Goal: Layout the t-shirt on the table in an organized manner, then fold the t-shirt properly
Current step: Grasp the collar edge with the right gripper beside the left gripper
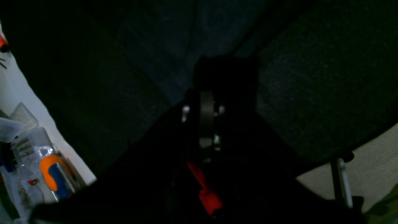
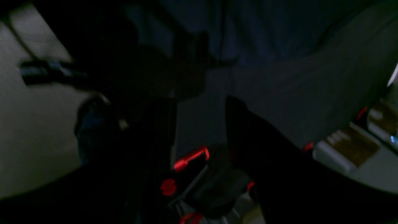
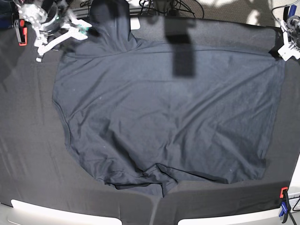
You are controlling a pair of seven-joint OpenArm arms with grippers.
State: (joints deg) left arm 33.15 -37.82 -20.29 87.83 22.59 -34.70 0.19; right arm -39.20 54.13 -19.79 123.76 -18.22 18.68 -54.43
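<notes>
The dark grey t-shirt (image 3: 164,117) lies spread wide over the black table (image 3: 28,140), with its lower hem bunched near the front. One part of it stands up dark at the back left (image 3: 110,18). My left gripper (image 3: 287,49) is at the shirt's far right corner. In the left wrist view it (image 1: 225,67) is shut, and bluish shirt cloth (image 1: 186,37) narrows into it. My right gripper (image 3: 63,35) is blurred at the shirt's back left corner. In its wrist view it (image 2: 199,102) is open, its fingers (image 2: 242,124) apart over cloth.
An orange and blue clamp (image 3: 282,201) grips the front right table edge and a red one (image 3: 21,30) the back left. A clear box of small parts (image 1: 28,155) sits past the table's edge. A dark blurred shadow falls on the shirt's back middle.
</notes>
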